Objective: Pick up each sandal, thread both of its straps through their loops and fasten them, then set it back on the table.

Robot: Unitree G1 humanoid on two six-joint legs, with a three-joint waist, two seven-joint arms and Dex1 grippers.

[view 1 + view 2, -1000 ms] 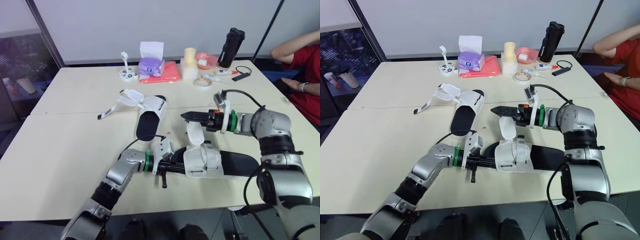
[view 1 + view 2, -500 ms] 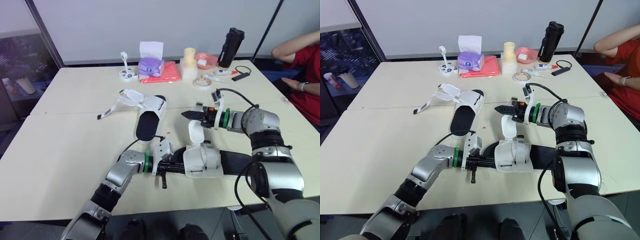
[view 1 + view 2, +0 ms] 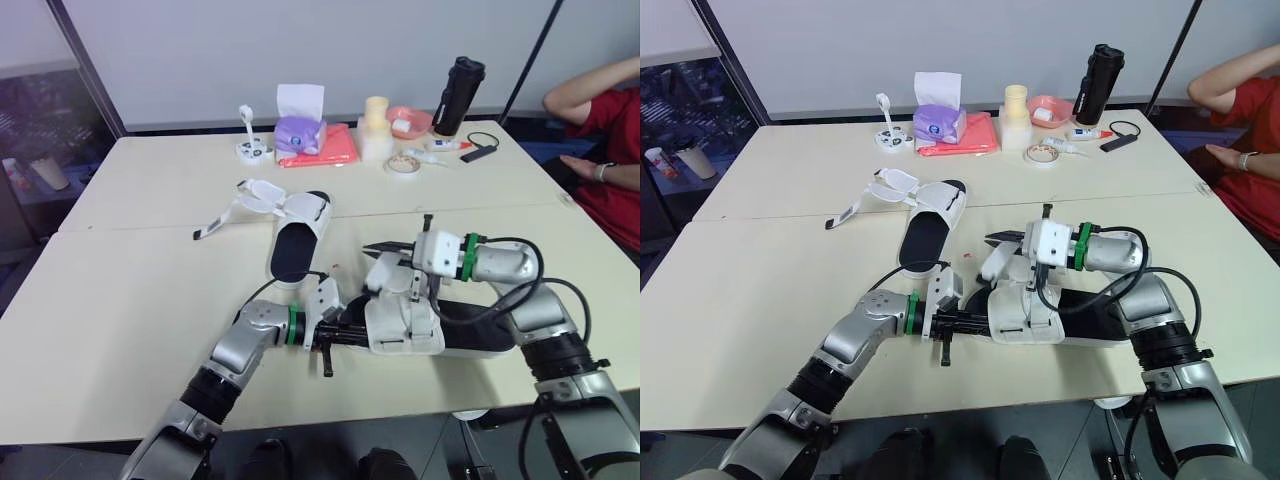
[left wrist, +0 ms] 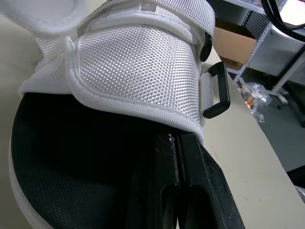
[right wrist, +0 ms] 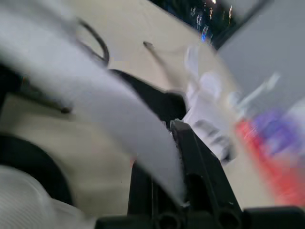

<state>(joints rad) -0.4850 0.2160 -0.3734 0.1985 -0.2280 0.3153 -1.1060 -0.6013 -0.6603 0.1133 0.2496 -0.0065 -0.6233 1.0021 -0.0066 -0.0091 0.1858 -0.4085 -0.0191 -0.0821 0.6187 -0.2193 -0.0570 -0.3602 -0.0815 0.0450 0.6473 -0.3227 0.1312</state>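
Observation:
The near sandal [image 3: 405,322], white upper on a black sole, lies on the table [image 3: 120,300] in front of me. My left gripper [image 3: 360,335] is shut, its fingers [image 4: 190,181] lying on the black insole with the tips tucked under the white upper. My right gripper [image 3: 375,248] reaches in from the right and is shut on the sandal's loose white strap [image 3: 383,272], which stands up and leans left. In the right wrist view the strap [image 5: 119,129] runs down between the fingers. The second sandal [image 3: 297,232] lies farther back, its straps [image 3: 252,196] spread open.
At the table's far edge stand a purple tissue box [image 3: 300,130], a red cloth [image 3: 328,148], cream cups [image 3: 377,125], a pink bowl [image 3: 408,120], a tape roll [image 3: 403,163] and a black bottle [image 3: 457,95]. A person in red [image 3: 610,120] sits at the far right.
My right gripper turned about a quarter turn almost in place, then closed from wide open onto the near sandal's upright strap, which now leans left. The left gripper has stayed put.

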